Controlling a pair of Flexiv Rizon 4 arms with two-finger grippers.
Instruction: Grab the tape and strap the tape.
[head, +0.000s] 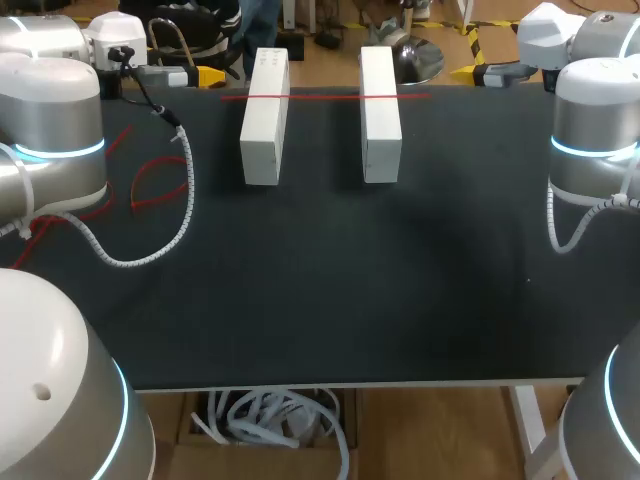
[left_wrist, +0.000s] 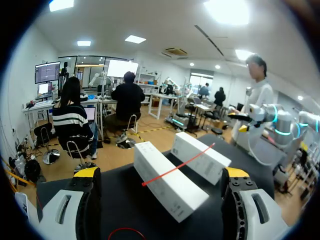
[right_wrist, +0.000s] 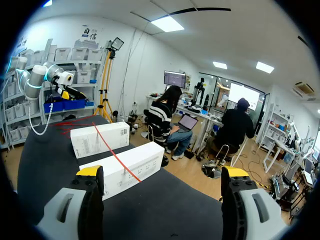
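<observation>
A thin red tape (head: 325, 97) lies straight across the middles of two long white boxes, the left one (head: 265, 115) and the right one (head: 380, 112), which stand side by side at the back of the black table (head: 330, 290). My left gripper (head: 212, 76) hangs at the table's back left edge and my right gripper (head: 462, 73) at the back right edge. In the left wrist view the gripper (left_wrist: 160, 175) is open and empty, with the boxes and the tape (left_wrist: 177, 167) ahead of it. In the right wrist view the gripper (right_wrist: 161, 172) is likewise open and empty, facing the tape (right_wrist: 112, 152).
Loose red straps (head: 150, 185) lie on the table's left part beside my left arm's white cable (head: 170, 235). A red loop (left_wrist: 125, 231) shows under the left gripper. The front half of the table is bare black mat.
</observation>
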